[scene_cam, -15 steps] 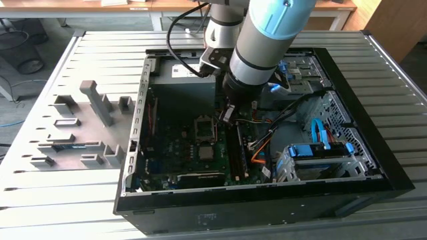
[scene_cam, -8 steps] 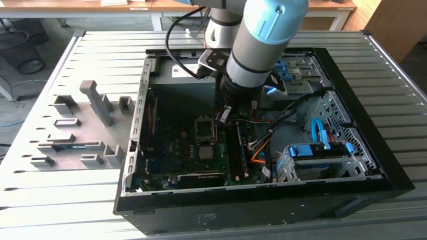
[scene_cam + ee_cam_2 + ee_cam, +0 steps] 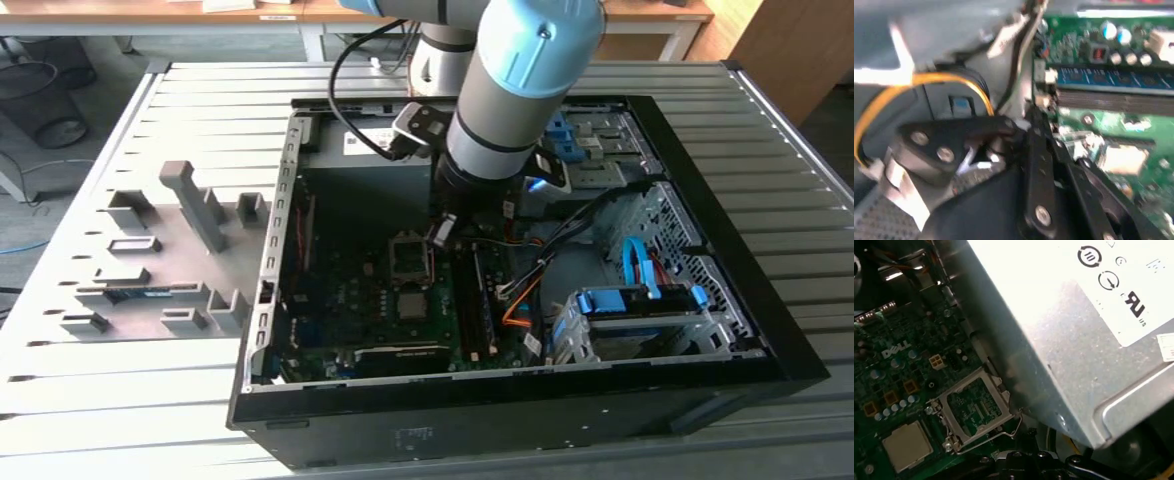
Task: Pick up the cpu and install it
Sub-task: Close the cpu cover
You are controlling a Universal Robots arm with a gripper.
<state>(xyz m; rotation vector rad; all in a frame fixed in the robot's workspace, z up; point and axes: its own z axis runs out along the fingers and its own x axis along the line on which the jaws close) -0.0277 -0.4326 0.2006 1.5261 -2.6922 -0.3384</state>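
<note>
**Exterior view.** An open computer case [image 3: 727,230] is seen lying on its side on a slatted table [image 3: 134,430]. The arm [image 3: 527,80] is seen extended into the case from 12 o'clock. The gripper [image 3: 445,232] is held low over the motherboard [image 3: 327,310], close to the metal-framed socket [image 3: 410,257] and at about 1 o'clock of it. The cpu [image 3: 411,305] is found lying flat in the socket at 6 o'clock of its opened frame, just beside it and apart from the gripper. A grey fixture plate [image 3: 174,230] is noted at 9 o'clock of the case, with a blue-green memory stick [image 3: 140,293] lying on it.

**Second wrist view.** The black linkage of the gripper [image 3: 1039,160] is seen in the foreground. It is fully shut, and nothing is gripped. The cpu [image 3: 1124,160] is recorded as a pale square on the green board beyond the gripper. A blue memory module [image 3: 1114,79] is seen seated on the board. A yellow cable [image 3: 929,80] is looped near the linkage.

**First wrist view.** The grey power-supply box [image 3: 1089,340] is seen close above the board. The socket's opened frame is seen between the box and the cpu [image 3: 906,445]. The cpu is lying flat just beside the socket frame, on the side away from the box. An edge of the gripper [image 3: 1029,462] is seen near the socket lever.
</note>
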